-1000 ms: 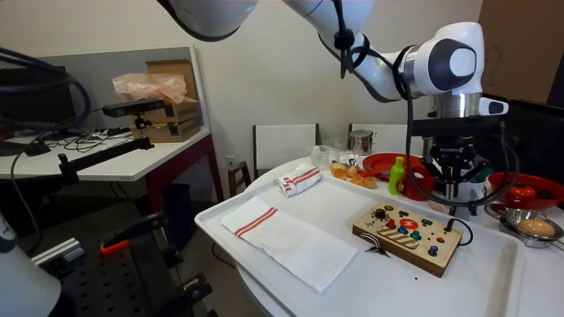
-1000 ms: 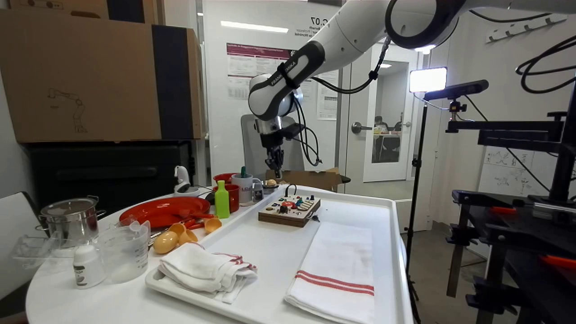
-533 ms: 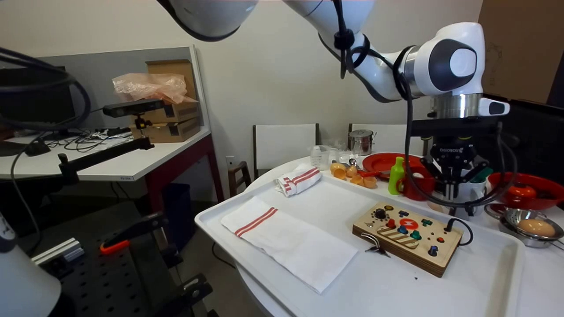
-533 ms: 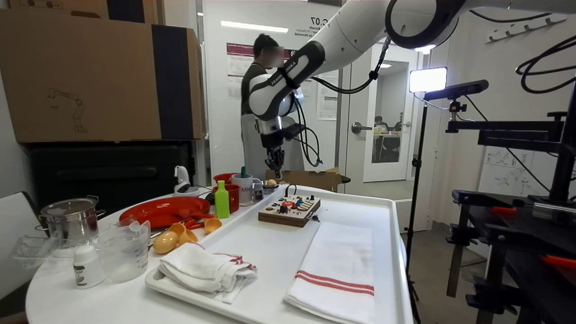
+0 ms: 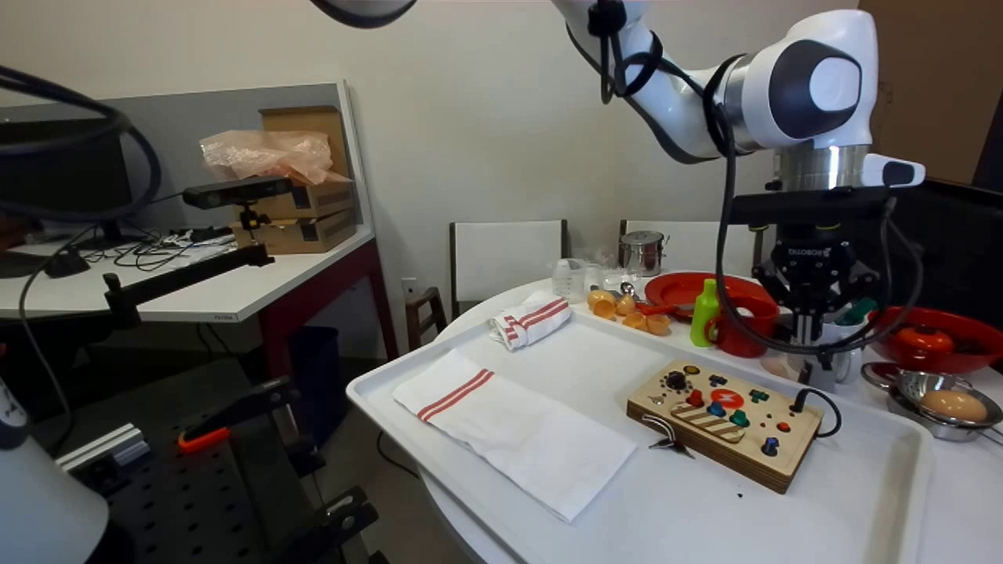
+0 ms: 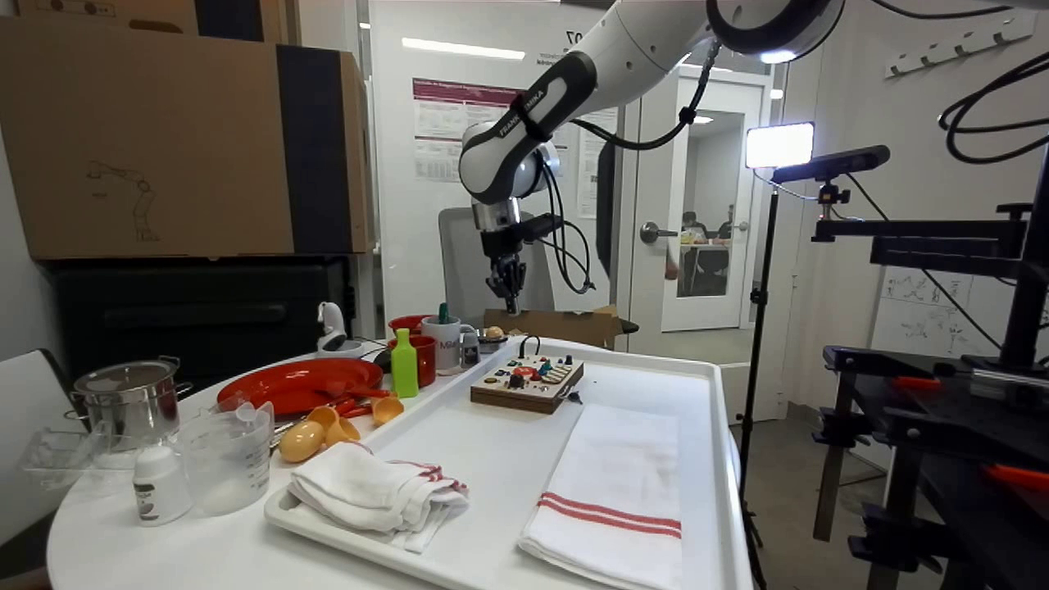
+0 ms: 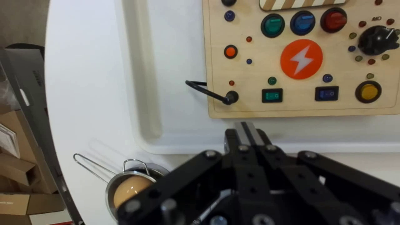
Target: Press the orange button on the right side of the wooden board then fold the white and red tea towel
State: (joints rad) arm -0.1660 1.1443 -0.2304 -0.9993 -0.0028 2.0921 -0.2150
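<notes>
Off edge of wooden board (image 7: 298,87), claw (image 7: 247,124) hangs raised, jaws together, gripping nothing. Likely step: press orange button (image 7: 230,52); centre claw over it, push straight down, clear of cable (image 7: 206,91). White and red tea towel (image 5: 515,429) lies near board on tray (image 5: 580,360).

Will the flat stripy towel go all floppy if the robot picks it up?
Probably floppy: the flat towel looks thin, and a similar cloth lies bunched nearby. The towel likely won't roll, lying flat on the tray.
</notes>
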